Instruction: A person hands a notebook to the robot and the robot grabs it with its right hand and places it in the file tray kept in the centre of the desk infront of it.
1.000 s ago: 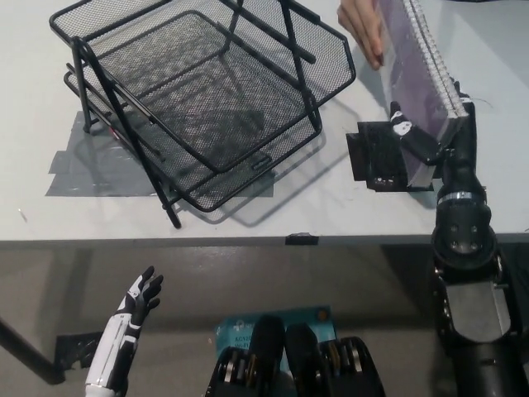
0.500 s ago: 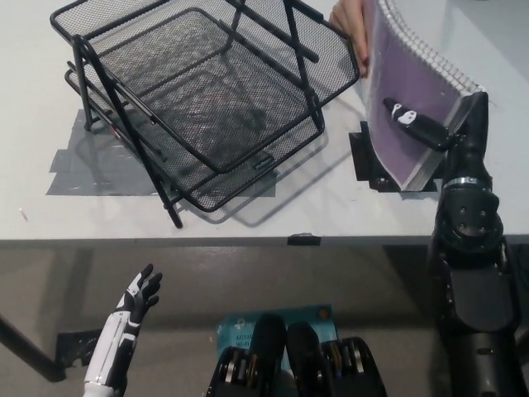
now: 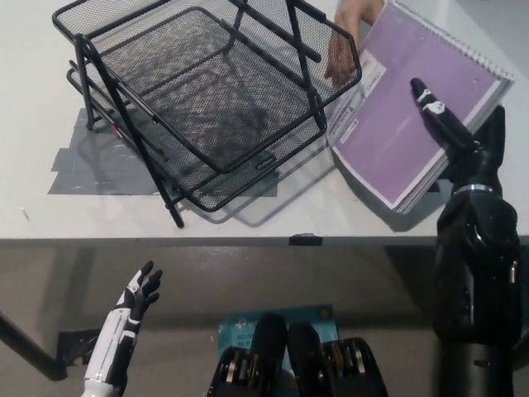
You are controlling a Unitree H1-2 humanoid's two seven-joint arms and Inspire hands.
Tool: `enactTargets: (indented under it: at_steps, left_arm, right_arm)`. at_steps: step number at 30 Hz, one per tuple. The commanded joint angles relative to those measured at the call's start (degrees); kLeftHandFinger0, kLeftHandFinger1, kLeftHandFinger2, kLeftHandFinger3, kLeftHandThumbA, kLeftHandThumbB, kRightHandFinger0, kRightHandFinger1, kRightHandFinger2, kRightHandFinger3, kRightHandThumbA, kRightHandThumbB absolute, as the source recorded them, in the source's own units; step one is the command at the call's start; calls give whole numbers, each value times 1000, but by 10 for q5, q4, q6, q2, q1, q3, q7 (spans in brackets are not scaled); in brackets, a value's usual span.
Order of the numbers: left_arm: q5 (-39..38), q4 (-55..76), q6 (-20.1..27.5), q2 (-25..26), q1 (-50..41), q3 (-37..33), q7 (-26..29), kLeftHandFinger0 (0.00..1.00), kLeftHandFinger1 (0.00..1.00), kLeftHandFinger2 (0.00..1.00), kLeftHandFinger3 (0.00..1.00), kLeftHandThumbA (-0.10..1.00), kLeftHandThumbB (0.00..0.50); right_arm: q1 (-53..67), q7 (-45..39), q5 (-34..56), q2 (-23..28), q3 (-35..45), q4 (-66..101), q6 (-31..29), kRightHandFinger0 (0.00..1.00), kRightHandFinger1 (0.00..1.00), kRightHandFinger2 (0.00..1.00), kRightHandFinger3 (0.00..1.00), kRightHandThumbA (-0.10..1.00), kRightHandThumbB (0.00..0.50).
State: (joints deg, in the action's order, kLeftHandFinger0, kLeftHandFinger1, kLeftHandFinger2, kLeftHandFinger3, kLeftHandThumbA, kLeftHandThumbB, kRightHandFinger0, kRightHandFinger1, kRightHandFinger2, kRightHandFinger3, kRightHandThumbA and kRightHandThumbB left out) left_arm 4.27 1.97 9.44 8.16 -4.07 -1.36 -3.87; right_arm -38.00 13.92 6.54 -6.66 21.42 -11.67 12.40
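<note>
right hand (image 3: 463, 136) clamped on purple notebook (image 3: 413, 132), beside file tray (image 3: 207, 91); left hand (image 3: 140, 289) spread, idle.

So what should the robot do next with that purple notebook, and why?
Probably wait until the person's hand lets go, then carry the notebook leftward over the tray. The right hand grips its right side, but the person's fingers are on its top left corner, and it lies beside the tray, not in it. The left hand rests low, open.

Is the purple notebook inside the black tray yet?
No. The notebook is outside the tray, to its right, held by the right hand and a person's hand.
</note>
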Motion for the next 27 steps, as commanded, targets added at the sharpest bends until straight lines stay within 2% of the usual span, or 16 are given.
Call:
enactTargets:
  at_steps: [1,6,10,11,12,14,17,19,23,25,27]
  left_arm:
    - [-10,14,12,14,6,8,-6,1000,1000,1000,1000,1000,98]
    - [-10,17,9,15,4,11,-6,1000,1000,1000,1000,1000,95]
    - [-10,19,9,15,2,12,-7,1000,1000,1000,1000,1000,82]
    - [-10,19,9,15,2,12,-7,1000,1000,1000,1000,1000,81]
    - [-11,19,9,15,2,13,-7,1000,1000,1000,1000,1000,75]
    - [-9,18,9,16,2,13,-6,1000,1000,1000,1000,1000,75]
    - [-10,20,5,15,3,12,-6,1000,1000,1000,1000,1000,67]
    - [-11,20,4,16,3,13,-7,1000,1000,1000,1000,1000,61]
    - [-16,20,3,16,3,14,-9,1000,1000,1000,1000,1000,65]
    - [-13,20,4,17,3,13,-9,1000,1000,1000,1000,1000,68]
    - [-12,18,7,18,3,11,-11,1000,1000,1000,1000,1000,67]
  right_arm:
    - [-72,-1,164,-23,44,137,9,0,0,0,0,909,65]
    - [-87,41,150,-24,67,175,-23,0,0,0,0,844,11]
    - [-89,55,112,-14,63,195,-42,0,0,0,0,856,12]
    - [-89,56,111,-13,63,196,-41,0,0,0,0,870,47]
    - [-91,60,111,-12,64,201,-43,0,0,0,0,856,20]
    - [-92,64,108,-9,63,204,-48,0,0,0,0,845,26]
    - [-92,71,71,3,54,210,-81,0,0,0,0,814,1]
    - [-93,79,35,19,45,215,-100,0,0,0,0,772,52]
    - [-92,71,-23,55,12,219,-114,0,0,0,0,817,66]
    - [-93,62,-57,73,-14,222,-117,0,0,0,0,817,28]
    - [-93,51,-107,92,-55,233,-114,0,0,0,0,804,50]
